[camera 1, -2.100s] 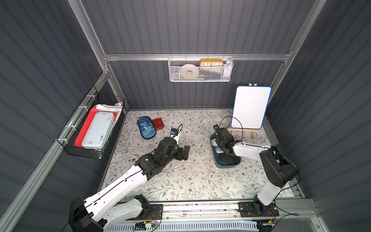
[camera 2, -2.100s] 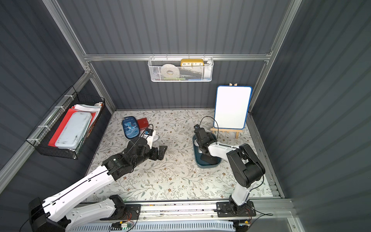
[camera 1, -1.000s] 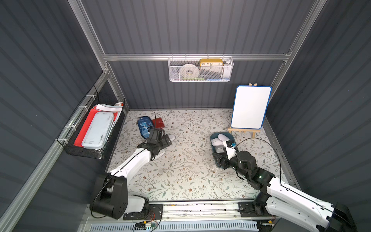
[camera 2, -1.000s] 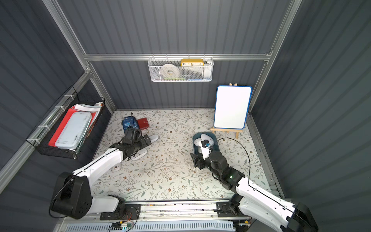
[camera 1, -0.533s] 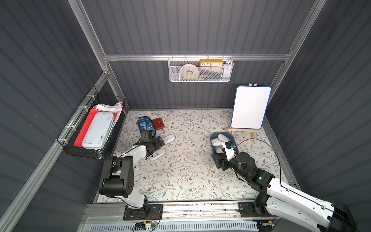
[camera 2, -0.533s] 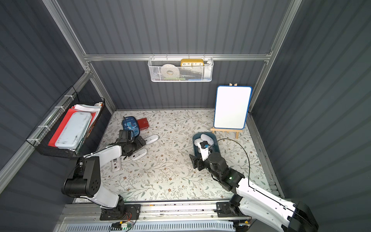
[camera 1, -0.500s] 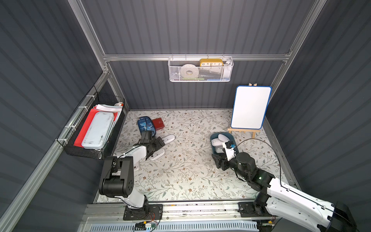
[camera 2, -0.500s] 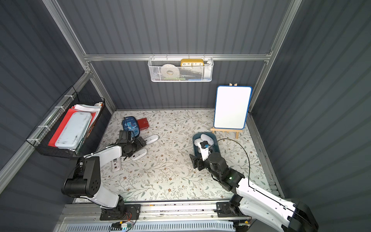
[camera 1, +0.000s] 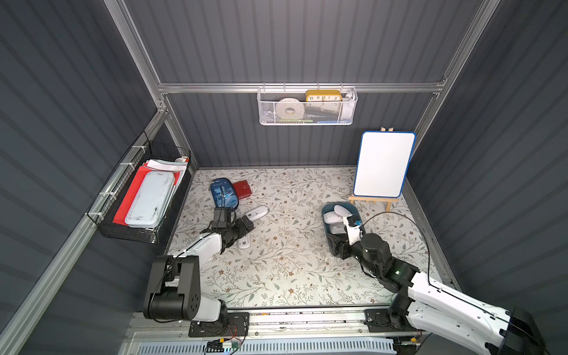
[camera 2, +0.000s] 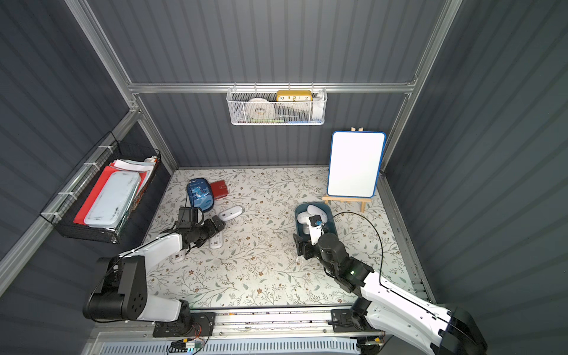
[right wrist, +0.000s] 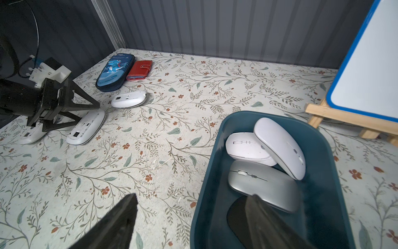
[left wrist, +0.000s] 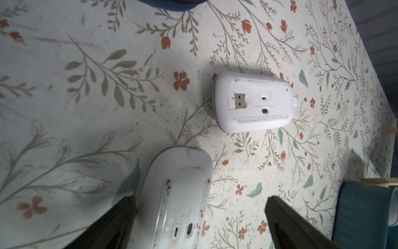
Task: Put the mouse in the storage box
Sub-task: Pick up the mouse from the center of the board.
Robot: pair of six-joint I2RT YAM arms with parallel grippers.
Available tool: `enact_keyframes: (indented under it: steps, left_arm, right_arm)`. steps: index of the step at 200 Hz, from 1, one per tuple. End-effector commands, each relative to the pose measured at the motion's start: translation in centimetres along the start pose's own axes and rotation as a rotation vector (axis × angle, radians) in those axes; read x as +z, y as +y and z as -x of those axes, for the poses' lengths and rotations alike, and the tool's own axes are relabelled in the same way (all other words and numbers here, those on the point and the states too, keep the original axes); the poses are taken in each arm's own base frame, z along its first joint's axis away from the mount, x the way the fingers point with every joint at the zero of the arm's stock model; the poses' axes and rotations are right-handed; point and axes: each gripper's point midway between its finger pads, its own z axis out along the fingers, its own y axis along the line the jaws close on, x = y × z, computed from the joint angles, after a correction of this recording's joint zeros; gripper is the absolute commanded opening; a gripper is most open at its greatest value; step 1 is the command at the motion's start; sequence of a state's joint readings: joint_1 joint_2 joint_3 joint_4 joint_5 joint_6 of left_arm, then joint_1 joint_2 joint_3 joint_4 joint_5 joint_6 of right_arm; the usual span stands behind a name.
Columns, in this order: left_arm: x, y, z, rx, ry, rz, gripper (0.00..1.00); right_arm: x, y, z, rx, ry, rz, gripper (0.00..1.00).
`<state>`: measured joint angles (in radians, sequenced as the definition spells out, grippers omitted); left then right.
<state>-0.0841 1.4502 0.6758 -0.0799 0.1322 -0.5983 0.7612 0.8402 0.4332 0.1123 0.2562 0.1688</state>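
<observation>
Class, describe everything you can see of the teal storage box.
The storage box is a shallow, dark teal, plastic-looking bin with rounded corners and sloping walls. It sits on the floral table near the whiteboard, holding two white mice, a silver mouse and a black mouse. The open right end effector hangs over its near rim.

Seven mice are showing in all: three white mice point(right wrist: 129, 99) point(right wrist: 86, 127) point(right wrist: 30, 136) are lying underside-up on the tabletop point(right wrist: 172, 86). Four more, two pale mice point(right wrist: 245, 148) point(right wrist: 280, 146), one silver mouse point(right wrist: 262, 185) and one black mouse point(right wrist: 235, 217), are sitting in the single storage box point(right wrist: 215, 172). One pencil case point(right wrist: 114, 71), one red wallet point(right wrist: 140, 70) and one whiteboard point(camera 1: 382, 164) are resting on the tabletop, two baskets, a white mesh basket point(camera 1: 307, 118) and a black wire basket point(camera 1: 129, 227), are hanging on the walls, and two claws, the left claw point(left wrist: 200, 198) and the right claw point(right wrist: 192, 196), are hovering low.
</observation>
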Motion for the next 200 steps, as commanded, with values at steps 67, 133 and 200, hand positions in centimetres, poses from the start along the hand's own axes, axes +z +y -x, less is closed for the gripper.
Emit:
enact_keyframes:
  steps: [67,133,200]
  left_arm:
    - [3.1,1.5,-6.5,0.012,0.184,0.267,0.87]
    - [3.8,1.2,-9.4,0.1,0.249,0.419,0.79]
    - [3.6,1.0,-11.9,0.172,0.298,0.517,0.7]
  right_arm:
    - [-0.2,-0.8,0.2,0.028,-0.024,-0.042,0.83]
    - [-0.2,-1.2,0.2,0.037,-0.031,-0.063,0.83]
    - [-0.3,-1.4,0.2,0.043,-0.035,-0.076,0.83]
